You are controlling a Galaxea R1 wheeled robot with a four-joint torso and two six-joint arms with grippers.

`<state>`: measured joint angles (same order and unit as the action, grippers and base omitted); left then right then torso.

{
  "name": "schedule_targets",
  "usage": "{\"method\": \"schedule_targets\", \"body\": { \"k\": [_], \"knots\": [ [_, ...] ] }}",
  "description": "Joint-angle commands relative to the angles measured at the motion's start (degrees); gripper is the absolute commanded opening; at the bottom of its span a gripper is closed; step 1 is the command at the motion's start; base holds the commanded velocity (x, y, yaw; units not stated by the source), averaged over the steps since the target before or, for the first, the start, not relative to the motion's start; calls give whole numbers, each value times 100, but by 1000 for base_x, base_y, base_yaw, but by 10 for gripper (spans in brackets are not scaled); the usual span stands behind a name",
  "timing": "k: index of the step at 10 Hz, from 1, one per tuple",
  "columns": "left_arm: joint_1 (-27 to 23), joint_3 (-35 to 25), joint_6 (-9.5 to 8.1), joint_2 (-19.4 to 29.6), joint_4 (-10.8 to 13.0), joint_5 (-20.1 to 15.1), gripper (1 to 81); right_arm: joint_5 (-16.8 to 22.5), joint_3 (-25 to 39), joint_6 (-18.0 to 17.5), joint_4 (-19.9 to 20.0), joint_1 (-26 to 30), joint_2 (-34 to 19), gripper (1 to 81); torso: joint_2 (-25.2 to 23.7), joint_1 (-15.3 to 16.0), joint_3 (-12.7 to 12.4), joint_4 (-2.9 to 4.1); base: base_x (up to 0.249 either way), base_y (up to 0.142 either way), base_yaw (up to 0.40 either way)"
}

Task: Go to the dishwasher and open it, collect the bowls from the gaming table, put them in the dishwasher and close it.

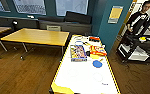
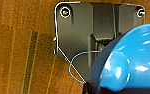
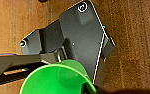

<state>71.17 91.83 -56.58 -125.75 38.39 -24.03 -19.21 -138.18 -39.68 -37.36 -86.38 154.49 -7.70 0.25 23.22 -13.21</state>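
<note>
Fingers: can't tell on either; blue bowl point(image 2: 131, 62) filling left wrist's lower right, green bowl point(image 3: 56, 80) right wrist's bottom. I'm facing the table point(image 1: 73, 80), carrying them off; dishwasher next, I judge.

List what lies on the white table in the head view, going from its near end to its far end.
White table with bare near end → flat blue disc → colourful box → red and yellow items → small red object at the far end.
</note>
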Motion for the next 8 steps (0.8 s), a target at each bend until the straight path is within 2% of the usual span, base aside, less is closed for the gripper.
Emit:
{"method": "schedule_targets", "body": {
  "k": [1,2,3,4,5,7,8],
  "knots": [
    [-213,659,2295,41,-2560,487,10,234,-111,4,-104,64,-109,10,0,0,0,0,0,0,0],
    [-195,894,2863,-55,-3085,496,10,234,-137,4,-104,64,-92,10,0,0,0,0,0,0,0],
    [-160,1159,3559,-152,-3701,513,10,234,-147,4,-104,64,-83,10,0,0,0,0,0,0,0],
    [-73,1380,4343,-249,-4405,687,10,234,-155,13,-104,64,-74,10,0,0,0,0,0,0,0],
    [23,1512,4873,-337,-4918,1030,10,234,-155,13,-104,64,-65,10,0,0,0,0,0,0,0],
    [191,2002,4937,-679,-4876,1023,10,243,-278,31,-113,46,5,10,0,0,0,0,0,0,0],
    [235,2410,4955,-927,-4683,988,10,251,-322,31,-131,46,41,10,0,0,0,0,0,0,0]
  ]
}}
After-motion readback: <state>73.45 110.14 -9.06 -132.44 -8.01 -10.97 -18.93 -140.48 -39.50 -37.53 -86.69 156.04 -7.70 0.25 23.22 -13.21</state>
